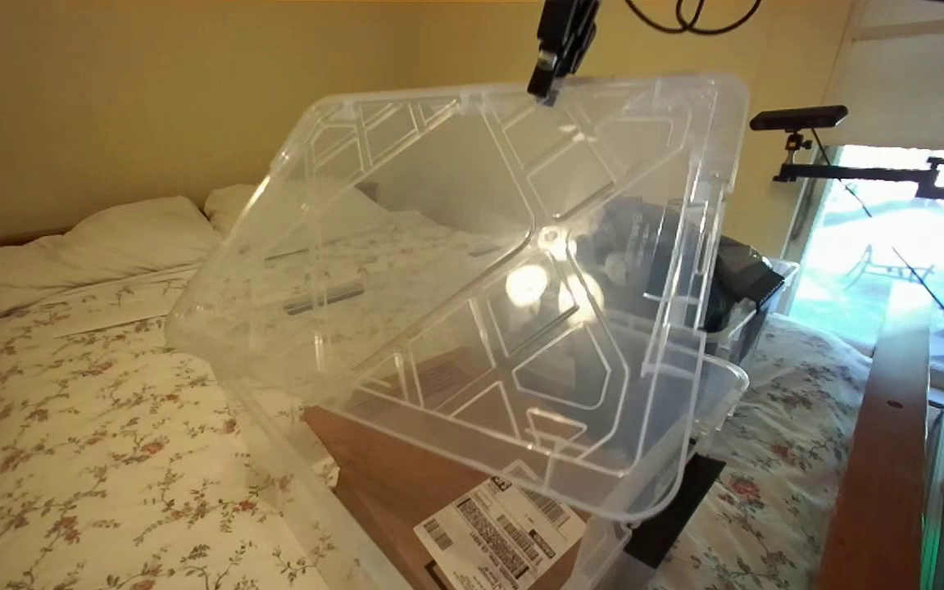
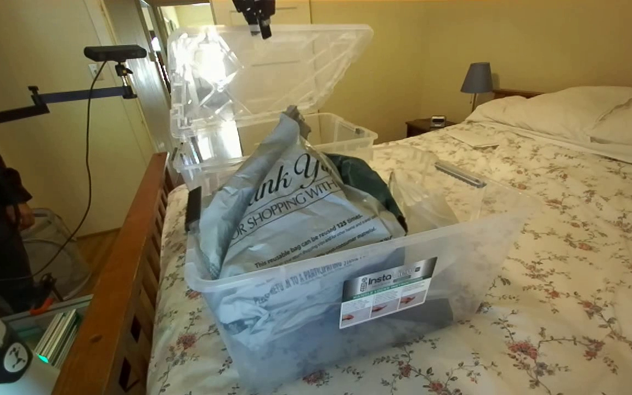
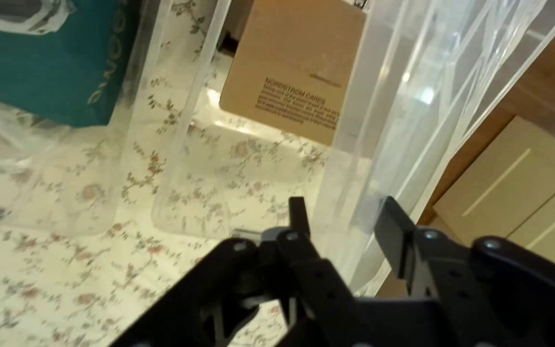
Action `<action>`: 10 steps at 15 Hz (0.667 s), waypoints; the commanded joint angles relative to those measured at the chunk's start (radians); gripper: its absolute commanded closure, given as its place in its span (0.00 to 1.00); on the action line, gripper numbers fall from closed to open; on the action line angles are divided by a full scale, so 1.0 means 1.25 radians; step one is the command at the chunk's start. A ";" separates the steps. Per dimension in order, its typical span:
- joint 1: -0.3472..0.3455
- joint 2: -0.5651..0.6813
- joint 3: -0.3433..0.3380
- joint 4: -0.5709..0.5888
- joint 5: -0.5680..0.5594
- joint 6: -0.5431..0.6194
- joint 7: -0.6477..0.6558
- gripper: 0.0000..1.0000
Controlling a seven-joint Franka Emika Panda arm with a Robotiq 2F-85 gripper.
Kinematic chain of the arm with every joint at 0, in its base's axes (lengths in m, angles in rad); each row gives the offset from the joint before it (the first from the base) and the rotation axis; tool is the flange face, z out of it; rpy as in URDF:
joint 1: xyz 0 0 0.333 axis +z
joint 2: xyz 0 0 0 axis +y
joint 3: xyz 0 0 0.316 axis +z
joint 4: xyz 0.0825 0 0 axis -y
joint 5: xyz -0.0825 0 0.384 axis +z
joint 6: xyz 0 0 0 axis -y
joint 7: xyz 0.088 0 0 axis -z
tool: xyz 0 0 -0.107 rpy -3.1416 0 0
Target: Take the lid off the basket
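While the gripper (image 3: 344, 217) pinched the ribbed clear lid (image 1: 533, 254) by its upper rim, the lid slanted steeply above the clear storage tub (image 2: 349, 145), which contained a cardboard Nordstrom box (image 3: 297, 77).

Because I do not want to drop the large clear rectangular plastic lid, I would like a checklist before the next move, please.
1. Jaws placed on the large clear rectangular plastic lid: ok; they straddle its upper rim.
2. Grip firm: cannot tell; the pressure does not show.
3. Lid level: not ok; it is steeply tilted, that rim uppermost.
4. Lid free of the deep clear rectangular plastic tub: cannot tell; whether its lower edge touches is unclear.
5. Brown cardboard box with white label lying inside the tub: ok.
6. Lid apart from the grey printed plastic bag: cannot tell; they overlap in an exterior view.
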 commanded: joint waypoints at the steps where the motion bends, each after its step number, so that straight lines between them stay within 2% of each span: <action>1: 0.011 0.005 0.024 0.125 -0.182 -0.044 0.133 0.84; 5: 0.014 -0.004 0.054 0.204 -0.375 -0.054 0.265 0.84; 7: 0.016 0.019 0.068 0.236 -0.464 -0.125 0.281 0.84; 8: 0.017 0.031 0.068 0.236 -0.465 -0.154 0.260 0.34; 9: 0.016 0.032 0.064 0.218 -0.461 -0.166 0.247 0.32; 10: 0.017 0.038 0.055 0.200 -0.415 -0.162 0.202 0.27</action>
